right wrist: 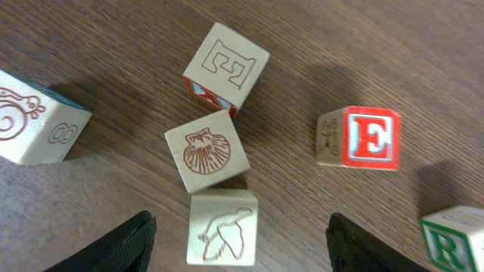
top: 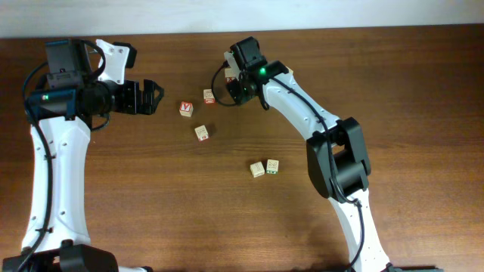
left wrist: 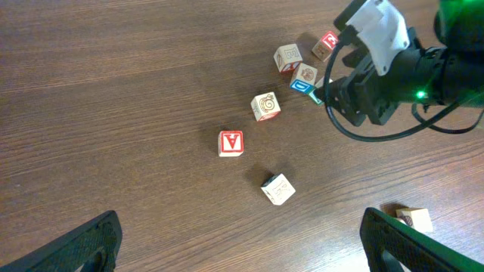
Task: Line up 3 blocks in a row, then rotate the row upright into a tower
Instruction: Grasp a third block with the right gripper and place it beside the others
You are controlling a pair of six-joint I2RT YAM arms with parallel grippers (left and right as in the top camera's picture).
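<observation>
Bird block: pale wood cube, brown bird drawing up, flat on the table between the fingers of the right gripper. Jaws spread wide w/ a gap to the block on both sides, so nothing is gripped. Block sits nearer the finger at img left. In overhead the bird block is hidden under that gripper.

Rest placed rel. to bird block, right wrist view:
- shell block: directly beyond it, turned a bit. Edges meet or nearly, can't tell which.
- E-outline block: next beyond the shell block, red+blue side face showing.
- snail block: off to the left, apart, teal edge, cut by the frame.
- red F block: to the right and a bit beyond, apart.
- green R block: further right, about level w/ bird block, partly out of frame.

Left wrist view: red V block and a plain pale block w/ a dark edge, both well apart from bird block.

Overhead: block pair side by side, one w/ green on it, also well apart.

Left gripper: far from bird block, past the red V block. Jaws fully spread, empty, over bare table.

Surface: table is dark brown wood-grain, matte, w/ soft shadows beside the blocks.

Room: just a pale strip shows past the table's far edge.
</observation>
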